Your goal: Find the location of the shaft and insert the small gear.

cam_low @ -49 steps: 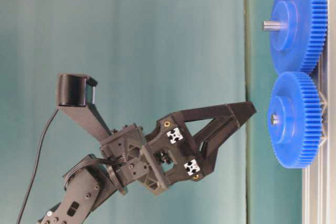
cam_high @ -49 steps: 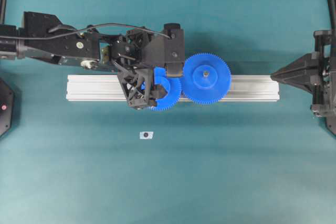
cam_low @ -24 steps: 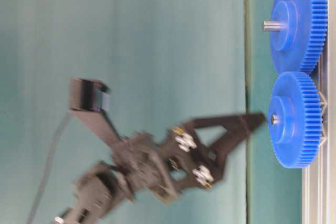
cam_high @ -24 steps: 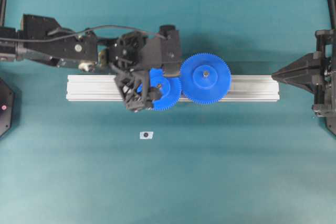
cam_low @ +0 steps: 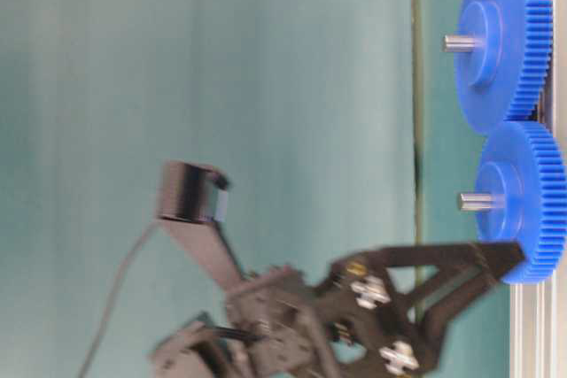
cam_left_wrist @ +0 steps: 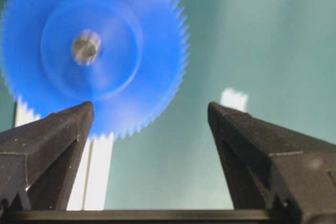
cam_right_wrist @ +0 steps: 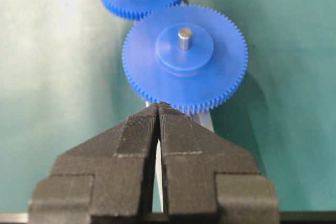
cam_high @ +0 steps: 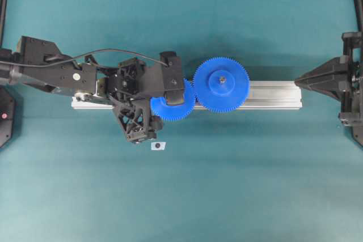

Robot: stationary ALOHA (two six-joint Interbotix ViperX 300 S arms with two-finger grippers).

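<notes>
The small gear (cam_high: 177,107) sits flat on the aluminium rail (cam_high: 272,96), its teeth against the larger blue gear (cam_high: 221,84). A grey pin sticks out of its hub (cam_low: 478,202). My left gripper (cam_high: 160,120) hangs open and empty just in front of it. One finger (cam_left_wrist: 63,129) is over the gear's rim (cam_left_wrist: 94,51). The other finger (cam_left_wrist: 247,135) is near a tiny pale piece on the mat, blurred in the left wrist view (cam_left_wrist: 233,98). My right gripper (cam_right_wrist: 158,106) is shut and empty at the rail's right end (cam_high: 298,80).
The larger blue gear (cam_right_wrist: 185,56) has its own grey pin (cam_low: 461,42) through the hub. Teal mat (cam_high: 227,196) surrounds the rail. The left arm (cam_high: 51,72) lies across the rail's left end. Black frame posts stand at the left and right edges.
The left gripper has drawn back off the small gear toward the front left, staying open. The small gear now sits lower on the rail, with more pin showing. The right arm has not moved.
</notes>
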